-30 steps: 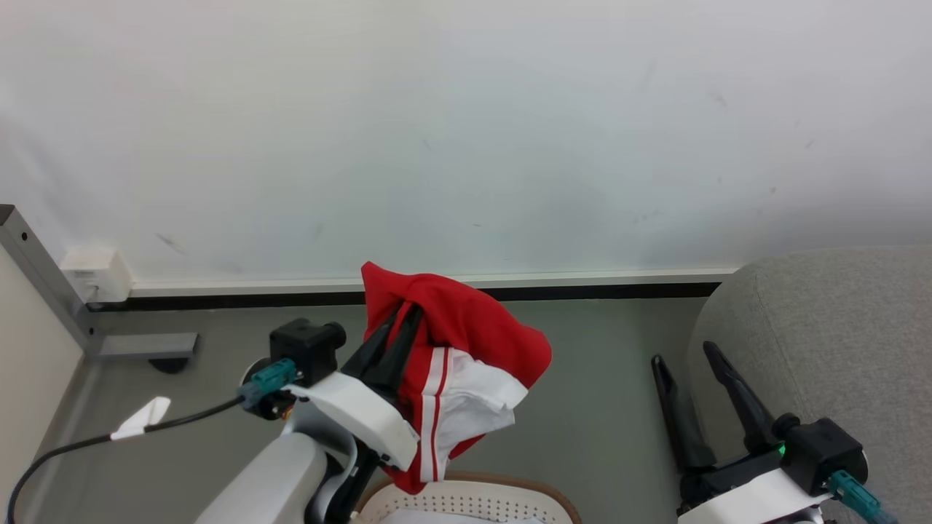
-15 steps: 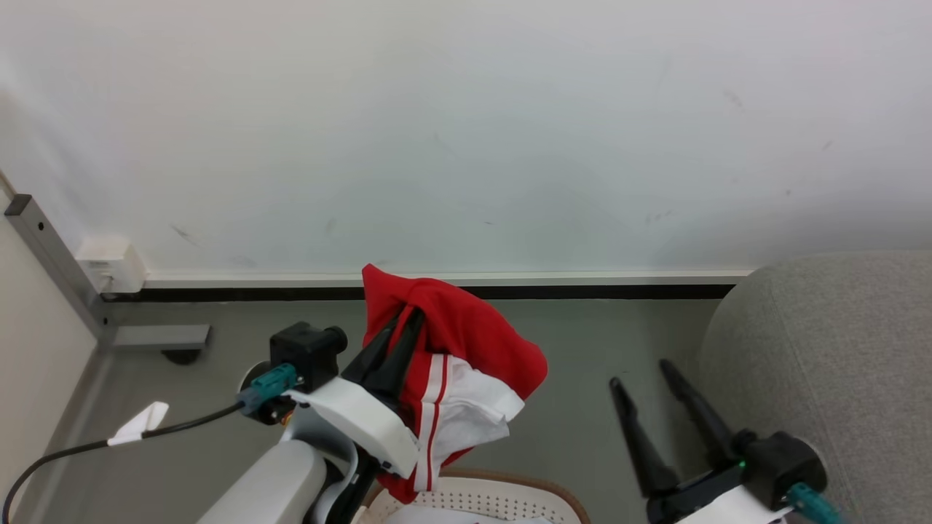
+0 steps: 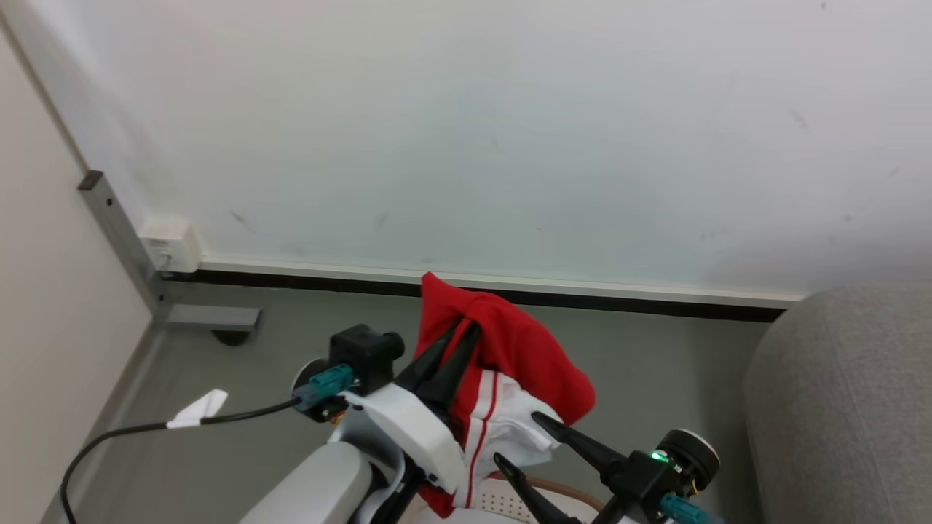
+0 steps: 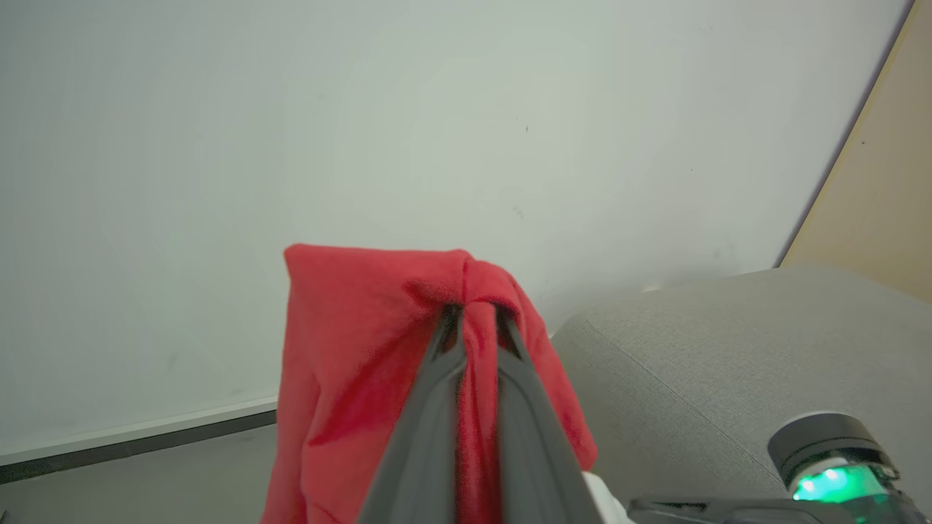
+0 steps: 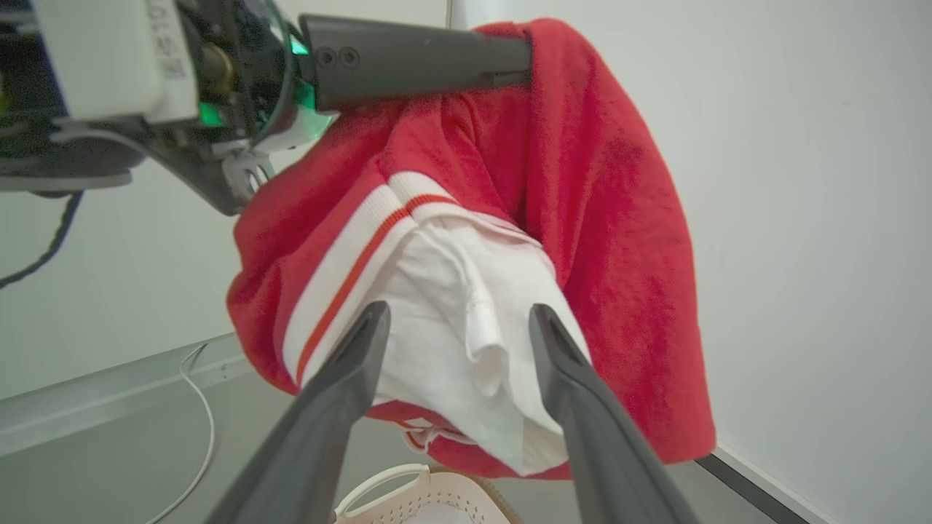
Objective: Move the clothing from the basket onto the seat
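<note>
Left claw (image 3: 466, 329): clamped on a red fold of the clothing (image 3: 535, 364), holding it above the basket (image 3: 564, 491).
Right claw (image 3: 517, 437): open, fingers either side of the clothing's hanging white panel, not pinching it.
Basket: directly under the clothing; inside mostly hidden, 1 pale patch I cannot identify.
Seat (image 3: 837, 407): well to the right, bare where visible.
Risk: the narrow pinch could slip; releasing here would drop the clothing back into the basket, short of the seat.
</note>
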